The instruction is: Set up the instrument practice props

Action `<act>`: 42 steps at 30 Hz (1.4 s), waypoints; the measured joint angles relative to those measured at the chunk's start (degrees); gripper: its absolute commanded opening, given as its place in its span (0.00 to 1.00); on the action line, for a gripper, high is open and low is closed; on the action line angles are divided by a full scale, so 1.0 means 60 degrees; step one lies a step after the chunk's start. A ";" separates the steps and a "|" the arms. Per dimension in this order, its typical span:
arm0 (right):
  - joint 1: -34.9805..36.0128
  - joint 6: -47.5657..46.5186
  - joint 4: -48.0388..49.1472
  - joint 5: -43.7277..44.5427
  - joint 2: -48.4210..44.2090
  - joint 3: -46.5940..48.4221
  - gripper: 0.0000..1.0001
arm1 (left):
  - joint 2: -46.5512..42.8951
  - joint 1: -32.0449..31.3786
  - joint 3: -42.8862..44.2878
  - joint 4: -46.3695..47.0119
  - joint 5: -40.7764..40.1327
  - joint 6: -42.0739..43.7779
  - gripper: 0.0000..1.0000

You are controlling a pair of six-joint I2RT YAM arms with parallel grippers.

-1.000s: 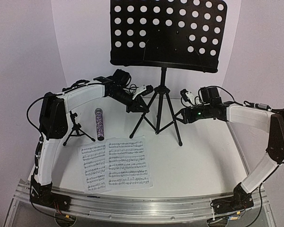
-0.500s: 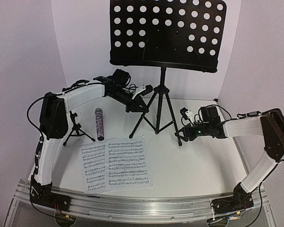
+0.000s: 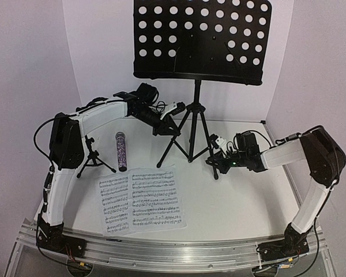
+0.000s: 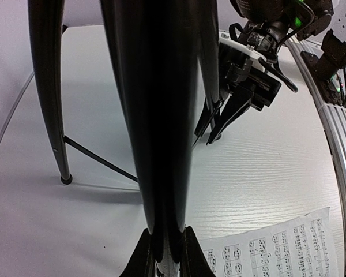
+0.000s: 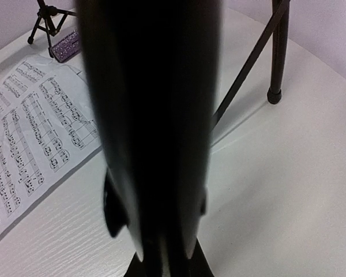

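Observation:
The black music stand [image 3: 202, 40] with its perforated desk stands at the back centre on tripod legs. My left gripper [image 3: 172, 128] is shut on the stand's left front leg [image 4: 161, 144], which fills the space between the jaws of the left gripper [image 4: 164, 254]. My right gripper [image 3: 214, 164] sits low at the right front leg, and that leg [image 5: 155, 115] is clamped, blurred, in the right gripper [image 5: 161, 254]. Two music sheets [image 3: 144, 199] lie flat in front. The glittery microphone [image 3: 121, 151] lies behind them, beside the small mic stand [image 3: 92, 157].
The curved white backdrop [image 3: 104, 69] closes off the rear and sides. A metal rail [image 3: 173, 254] runs along the near table edge. The stand's third leg [image 5: 277, 52] rests on the table behind the right gripper. Cables trail from both wrists.
My right arm has swung left and down to the stand's right front leg, and its jaws have closed on it. The left arm keeps its grip and has not moved.

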 measured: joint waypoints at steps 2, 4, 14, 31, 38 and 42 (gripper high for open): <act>0.0030 0.0023 0.0053 0.0002 -0.0123 -0.0175 0.00 | 0.0056 0.0032 0.0173 -0.0320 0.0018 0.0206 0.00; 0.0039 0.0011 0.0036 0.0004 -0.0230 -0.0288 0.00 | 0.0087 0.0016 0.0302 -0.0630 -0.0033 0.0430 0.00; 0.0342 0.0184 -0.1356 0.1109 -0.1793 -0.0801 0.00 | 0.0088 -0.0007 0.0462 -0.1103 0.0251 0.0673 0.00; 0.0703 0.0752 -0.2537 0.1456 -0.1822 -0.0319 0.00 | 0.0080 -0.0036 0.0572 -0.1154 -0.0462 0.0918 0.00; 0.0935 0.1477 -0.1836 0.1661 -0.1504 -0.0417 0.00 | -0.0026 0.0012 0.0569 -0.1121 -0.1032 0.1220 0.00; 0.1026 0.1646 -0.1382 0.1770 -0.1507 -0.0763 0.00 | -0.0071 0.0012 0.0434 -0.1102 -0.1015 0.1484 0.00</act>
